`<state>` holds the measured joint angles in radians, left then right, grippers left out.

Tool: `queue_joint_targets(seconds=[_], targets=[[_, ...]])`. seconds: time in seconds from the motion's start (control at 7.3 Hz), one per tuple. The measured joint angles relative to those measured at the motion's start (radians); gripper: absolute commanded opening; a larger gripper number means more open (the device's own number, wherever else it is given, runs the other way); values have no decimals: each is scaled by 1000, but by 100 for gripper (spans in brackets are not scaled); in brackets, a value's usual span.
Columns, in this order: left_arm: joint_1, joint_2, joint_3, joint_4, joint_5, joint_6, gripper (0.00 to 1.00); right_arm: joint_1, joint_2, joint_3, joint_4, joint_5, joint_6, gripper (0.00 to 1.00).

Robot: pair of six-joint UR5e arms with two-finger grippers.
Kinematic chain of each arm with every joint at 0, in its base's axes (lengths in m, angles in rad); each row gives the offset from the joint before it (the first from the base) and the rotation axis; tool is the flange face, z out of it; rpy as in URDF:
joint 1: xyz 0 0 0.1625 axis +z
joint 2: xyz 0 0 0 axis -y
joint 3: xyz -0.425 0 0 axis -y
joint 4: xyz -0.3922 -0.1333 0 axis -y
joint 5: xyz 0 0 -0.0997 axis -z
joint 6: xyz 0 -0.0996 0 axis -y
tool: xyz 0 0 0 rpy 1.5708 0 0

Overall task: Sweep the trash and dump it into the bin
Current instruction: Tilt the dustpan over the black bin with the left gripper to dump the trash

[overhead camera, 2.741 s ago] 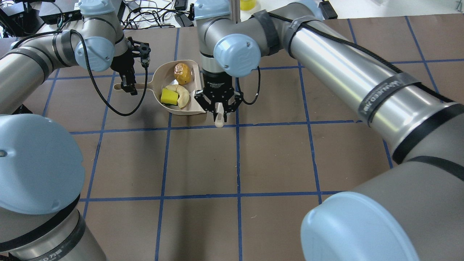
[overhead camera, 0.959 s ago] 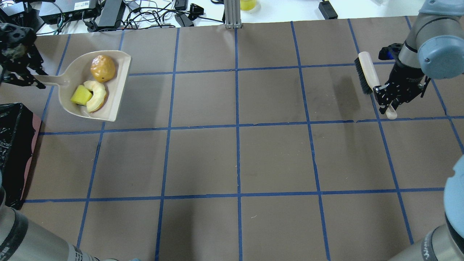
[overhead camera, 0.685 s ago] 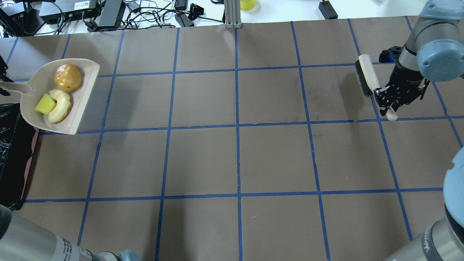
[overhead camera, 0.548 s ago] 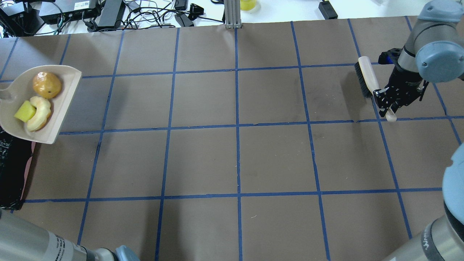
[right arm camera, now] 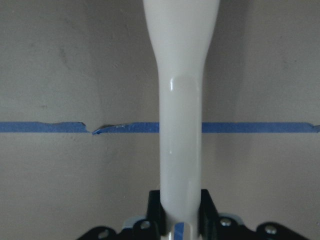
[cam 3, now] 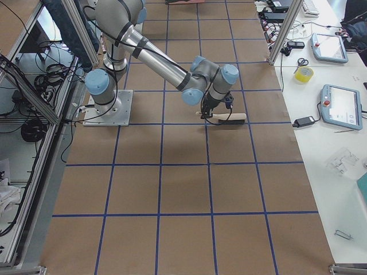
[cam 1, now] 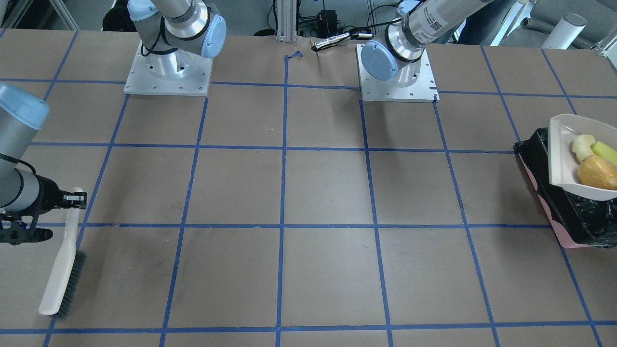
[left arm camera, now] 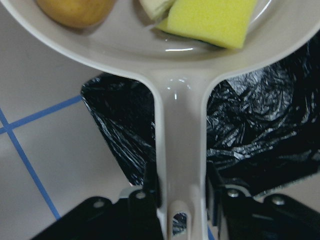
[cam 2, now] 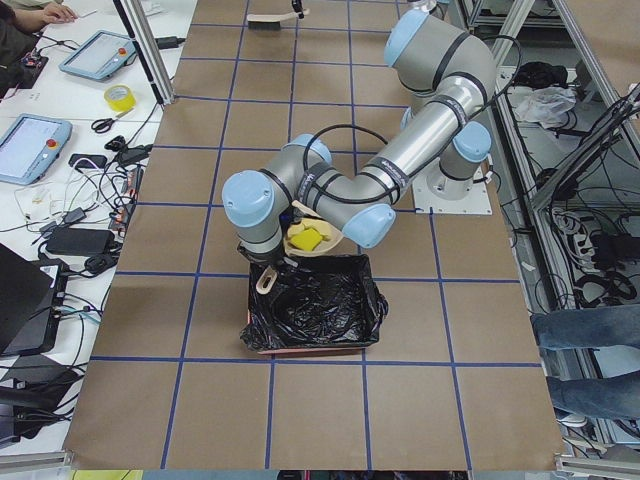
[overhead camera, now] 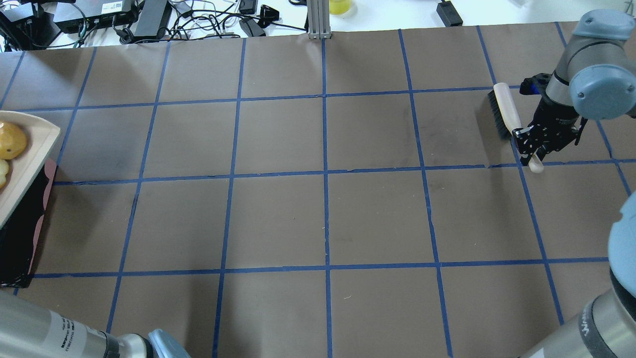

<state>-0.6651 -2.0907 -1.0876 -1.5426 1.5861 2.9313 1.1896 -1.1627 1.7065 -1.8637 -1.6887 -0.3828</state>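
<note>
My left gripper (left arm camera: pixel 180 200) is shut on the handle of the beige dustpan (left arm camera: pixel 180 125), which it holds tilted over the far end of the bin (cam 1: pixel 573 217), a pink box lined with a black bag. The pan (cam 1: pixel 561 159) carries the trash: the golden-brown lump (cam 1: pixel 597 174), the cream peel (cam 1: pixel 582 145) and the yellow sponge (cam 1: pixel 606 152). In the overhead view only the pan's lip (overhead camera: pixel 25 164) and the lump (overhead camera: pixel 10 140) show at the left edge. My right gripper (overhead camera: pixel 534 149) is shut on the handle of a brush (overhead camera: pixel 504 107), held low at the table's far right.
Brown paper with blue tape grid lines covers the table. Cables and electronics (overhead camera: pixel 149 15) lie beyond its far edge, beside an aluminium post (overhead camera: pixel 318 20). The two arm bases (cam 1: pixel 167 72) (cam 1: pixel 396 72) stand at the robot's side. The bin (cam 2: pixel 315 310) sits at the table's left end.
The left arm carried the loaded dustpan from the table's middle leftward until it is over the bin. The right arm took the brush to the far right and is almost still.
</note>
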Motion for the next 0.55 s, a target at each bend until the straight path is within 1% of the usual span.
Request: queue_joint_targets(seconds=[0.14, 0.55], targets=[[35, -26, 32, 25, 3, 81, 17, 0, 1, 0, -1, 0, 1, 43], [66, -89, 93, 133, 4, 257, 17, 1, 3, 0, -2, -1, 0, 62]])
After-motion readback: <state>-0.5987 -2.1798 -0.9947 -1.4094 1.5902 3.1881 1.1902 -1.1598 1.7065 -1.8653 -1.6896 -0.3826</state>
